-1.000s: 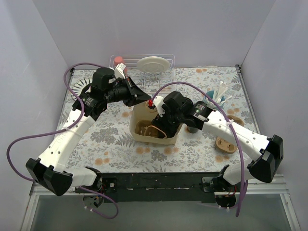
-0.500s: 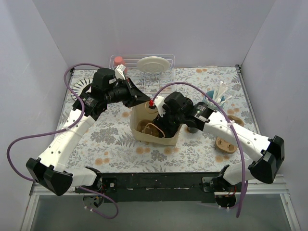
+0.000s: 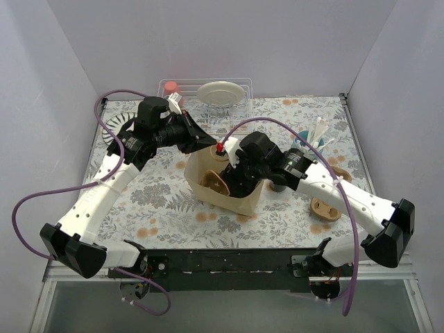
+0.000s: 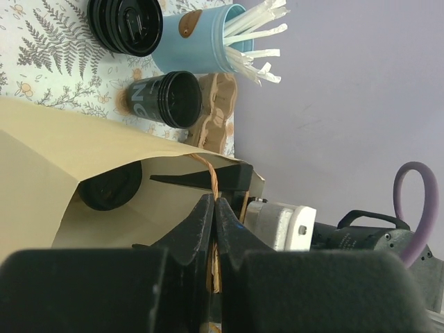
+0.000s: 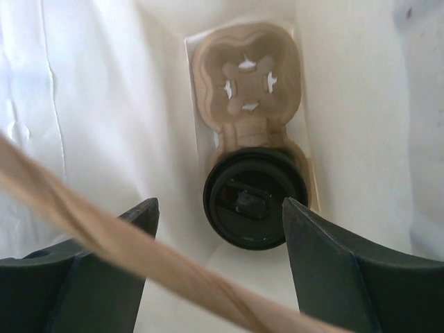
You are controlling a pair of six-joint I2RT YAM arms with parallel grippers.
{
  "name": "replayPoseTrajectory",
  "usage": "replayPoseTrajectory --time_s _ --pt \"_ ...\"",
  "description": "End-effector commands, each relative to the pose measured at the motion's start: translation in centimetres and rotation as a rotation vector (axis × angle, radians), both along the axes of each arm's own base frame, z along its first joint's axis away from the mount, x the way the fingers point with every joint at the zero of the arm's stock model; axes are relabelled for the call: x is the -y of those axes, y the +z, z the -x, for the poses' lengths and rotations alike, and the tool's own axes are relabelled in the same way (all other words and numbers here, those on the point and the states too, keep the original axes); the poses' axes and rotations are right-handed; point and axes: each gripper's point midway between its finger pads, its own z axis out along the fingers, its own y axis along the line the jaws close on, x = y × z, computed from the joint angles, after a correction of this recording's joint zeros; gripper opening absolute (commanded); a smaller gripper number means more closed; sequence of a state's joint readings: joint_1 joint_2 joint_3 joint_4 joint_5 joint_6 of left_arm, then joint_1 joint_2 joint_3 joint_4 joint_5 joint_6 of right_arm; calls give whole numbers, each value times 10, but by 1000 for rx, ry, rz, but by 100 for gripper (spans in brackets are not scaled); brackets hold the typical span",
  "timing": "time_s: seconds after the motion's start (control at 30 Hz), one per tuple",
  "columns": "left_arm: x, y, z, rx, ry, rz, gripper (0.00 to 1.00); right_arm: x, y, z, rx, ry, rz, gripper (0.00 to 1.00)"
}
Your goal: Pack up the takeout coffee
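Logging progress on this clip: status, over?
Left gripper shut on bag handle. Right gripper open, inside bag. Lidded cup in carrier at bag bottom; open cup outside. Handle strand crosses by right gripper.

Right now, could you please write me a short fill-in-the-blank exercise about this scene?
1. The left end effector is shut on the paper bag's twisted ____.
2. Inside the bag, the right end effector is ____, not shut, above the lidded cup in its carrier.
3. The holder of the white sticks is light ____.
Missing words: handle; open; blue.
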State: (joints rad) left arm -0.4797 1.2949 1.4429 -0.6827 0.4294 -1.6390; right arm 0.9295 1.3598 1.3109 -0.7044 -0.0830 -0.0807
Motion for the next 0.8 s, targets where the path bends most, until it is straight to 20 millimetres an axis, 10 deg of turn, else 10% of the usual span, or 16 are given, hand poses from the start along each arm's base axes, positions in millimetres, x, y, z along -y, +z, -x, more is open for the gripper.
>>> replayPoseTrajectory --time_s 0.0,0.77 --pt "-5 9 -1 14 26 -5 0 -8 30 -6 62 -2 -109 81" --pt "-18 14 -7 17 78 -96 0 -29 48 1 37 46 -247 79"
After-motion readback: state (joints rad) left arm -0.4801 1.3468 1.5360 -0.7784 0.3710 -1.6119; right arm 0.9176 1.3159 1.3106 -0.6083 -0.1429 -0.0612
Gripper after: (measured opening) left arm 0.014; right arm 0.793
